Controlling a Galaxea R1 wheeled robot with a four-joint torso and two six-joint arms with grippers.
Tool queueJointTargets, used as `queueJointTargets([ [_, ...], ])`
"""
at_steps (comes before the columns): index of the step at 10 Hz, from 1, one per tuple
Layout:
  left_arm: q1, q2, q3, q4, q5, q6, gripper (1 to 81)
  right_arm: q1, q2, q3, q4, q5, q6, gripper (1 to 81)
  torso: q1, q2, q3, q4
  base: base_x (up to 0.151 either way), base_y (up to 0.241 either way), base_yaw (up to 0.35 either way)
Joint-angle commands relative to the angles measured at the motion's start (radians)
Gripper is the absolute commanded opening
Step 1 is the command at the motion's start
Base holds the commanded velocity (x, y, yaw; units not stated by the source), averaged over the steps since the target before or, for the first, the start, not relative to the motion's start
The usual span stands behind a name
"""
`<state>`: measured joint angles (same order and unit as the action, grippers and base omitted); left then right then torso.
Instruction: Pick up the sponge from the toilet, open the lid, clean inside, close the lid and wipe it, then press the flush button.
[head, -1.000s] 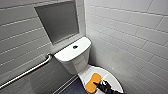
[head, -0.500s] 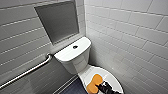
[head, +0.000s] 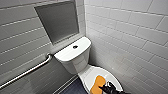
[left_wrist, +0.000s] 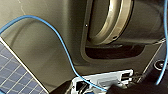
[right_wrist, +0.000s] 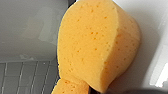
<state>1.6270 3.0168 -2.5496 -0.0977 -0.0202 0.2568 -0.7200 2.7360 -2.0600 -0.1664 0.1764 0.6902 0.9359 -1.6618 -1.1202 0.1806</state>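
**A:** What has moved?

**B:** Very little. Compared with a second ago, the sponge (head: 98, 84) sits a touch further toward the right-hand wall. The toilet (head: 75, 63) and the walls keep their place, so the camera has held.

**A:** Where is the sponge now?

**B:** It lies flat on the lid (head: 114, 79), which is down. It is on the side away from the tank (head: 65, 53).

**A:** And the right gripper?

**B:** The right gripper (head: 108, 88) comes in dark at the bottom edge and touches the sponge's narrow middle. I cannot tell how far open it is, but it most likely has hold of the sponge. Its wrist camera has the pitted orange face very close, with white behind it.

**A:** The flush button?

**B:** The flush button (head: 75, 46) is a dark spot in the middle of the tank top, well apart from the gripper.

**A:** What is around it?

**B:** There is a rail (head: 27, 71) on the left wall, a grey recess (head: 58, 21) above the tank and white tiles (head: 130, 32) on the right. The floor (head: 75, 88) beside the bowl is dark. In the left wrist view a blue cable (left_wrist: 58, 42) loops across the robot's dark body.
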Motion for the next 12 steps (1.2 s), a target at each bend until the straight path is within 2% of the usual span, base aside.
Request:
queueJointTargets([
  [1,0.026,-0.005,0.018,-0.002,0.086,0.001,81.1,0.181,-0.175,0.268,-0.024,-0.001,0.009,1.0,0.000,0.000,0.000,0.000,0.000,0.000,0.000],
  [5,0.004,-0.099,0.179,-0.001,0.079,-0.001,81.1,0.136,-0.368,0.460,-0.025,-0.011,0.009,1.0,0.000,0.000,0.000,0.000,0.000,0.000,0.000],
  [9,-0.074,-0.355,0.598,0.006,0.079,0.007,81.1,-0.045,-0.535,0.568,-0.047,0.000,0.000,1.0,0.000,0.000,0.000,0.000,0.000,0.000,0.000],
  [12,-0.143,-0.476,0.774,0.000,0.085,0.006,81.1,-0.161,-0.583,0.539,-0.050,0.003,-0.001,1.0,0.000,0.000,0.000,0.000,0.000,0.000,0.000],
])
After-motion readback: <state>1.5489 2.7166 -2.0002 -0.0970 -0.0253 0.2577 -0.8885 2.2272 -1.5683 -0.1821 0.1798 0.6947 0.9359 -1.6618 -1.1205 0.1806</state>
